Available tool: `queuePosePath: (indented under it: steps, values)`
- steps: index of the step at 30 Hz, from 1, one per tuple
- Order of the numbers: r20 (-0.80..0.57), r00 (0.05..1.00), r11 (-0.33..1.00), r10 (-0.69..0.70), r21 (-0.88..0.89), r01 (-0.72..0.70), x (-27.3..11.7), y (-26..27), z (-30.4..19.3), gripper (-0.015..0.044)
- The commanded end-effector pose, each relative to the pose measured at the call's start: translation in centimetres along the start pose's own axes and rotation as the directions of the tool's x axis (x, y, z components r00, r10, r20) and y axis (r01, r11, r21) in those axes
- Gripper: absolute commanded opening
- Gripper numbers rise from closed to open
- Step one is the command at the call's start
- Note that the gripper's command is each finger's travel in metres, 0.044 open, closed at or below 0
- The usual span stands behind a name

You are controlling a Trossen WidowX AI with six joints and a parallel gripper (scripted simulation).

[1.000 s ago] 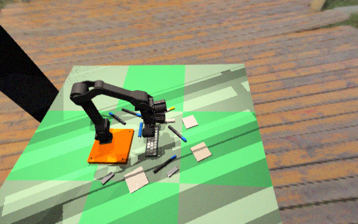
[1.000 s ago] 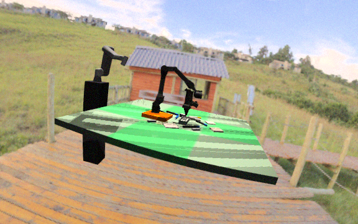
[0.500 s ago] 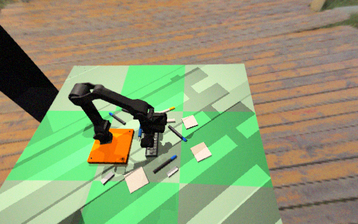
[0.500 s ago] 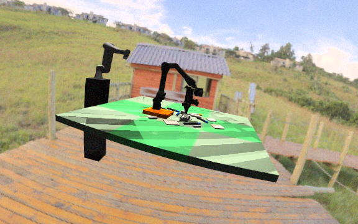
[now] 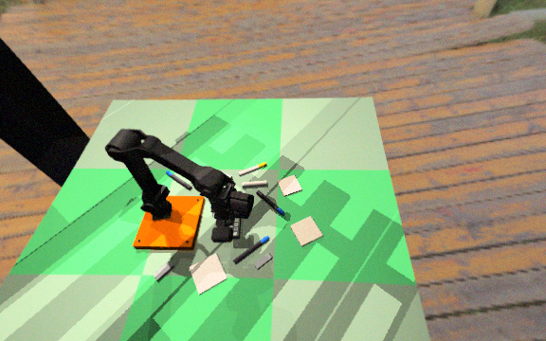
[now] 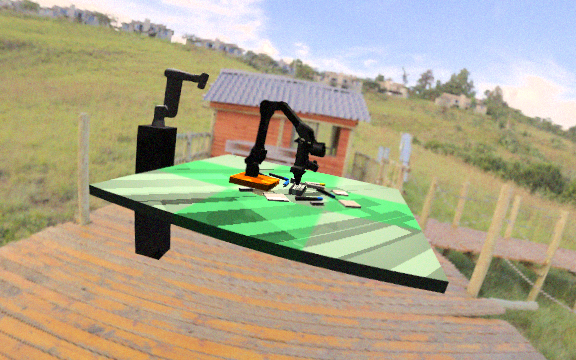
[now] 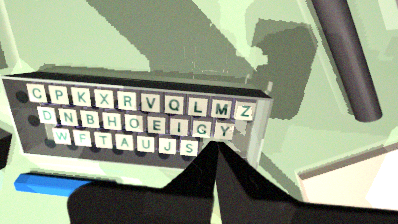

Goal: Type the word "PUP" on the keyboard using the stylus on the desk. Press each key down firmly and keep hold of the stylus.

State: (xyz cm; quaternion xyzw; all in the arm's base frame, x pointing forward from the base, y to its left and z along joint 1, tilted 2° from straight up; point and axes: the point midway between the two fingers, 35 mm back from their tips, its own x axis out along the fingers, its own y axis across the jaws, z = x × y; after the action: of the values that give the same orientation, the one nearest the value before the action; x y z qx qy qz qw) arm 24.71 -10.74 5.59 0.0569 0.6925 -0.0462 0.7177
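Note:
The keyboard (image 5: 236, 228) (image 6: 298, 190) (image 7: 30, 142) lies on the desk; the wrist view shows its lettered keys. The P key (image 7: 58, 94) is in the far row near the left end, and the U key (image 7: 145, 144) is in the near row. My gripper (image 7: 215, 148) (image 6: 297, 181) is shut with nothing between its fingers. Its tips are over the keyboard's right part, just below the Y key and right of the S key; whether they touch it cannot be told. A blue stick (image 7: 47, 184), possibly the stylus, lies beside the keyboard's near side, partly hidden by the gripper.
Blue-capped dark pens (image 5: 251, 250) (image 5: 270, 204) (image 5: 179, 181), a yellow-tipped white pen (image 5: 252, 169) and a white bar (image 5: 255, 184) lie around the keyboard. Square notes (image 5: 306, 231) (image 5: 208, 274) (image 5: 290, 185) and small grey blocks (image 5: 263, 260) (image 5: 164, 271) lie farther out.

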Motion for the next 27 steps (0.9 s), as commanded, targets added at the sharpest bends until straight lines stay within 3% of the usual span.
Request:
queuePosePath:
  steps: [1, 19, 27]
  values:
    - [-0.001, 1.000, 1.000, 0.001, -0.013, -0.001, 0.0, -0.2, 0.0, 0.0000]
    - [-0.003, 1.000, 1.000, 0.003, -0.013, -0.003, 0.0, 2.4, -2.7, 0.0000]
    - [-0.003, 1.000, 1.000, 0.009, -0.012, -0.009, 0.0, 9.2, -2.8, 0.0000]
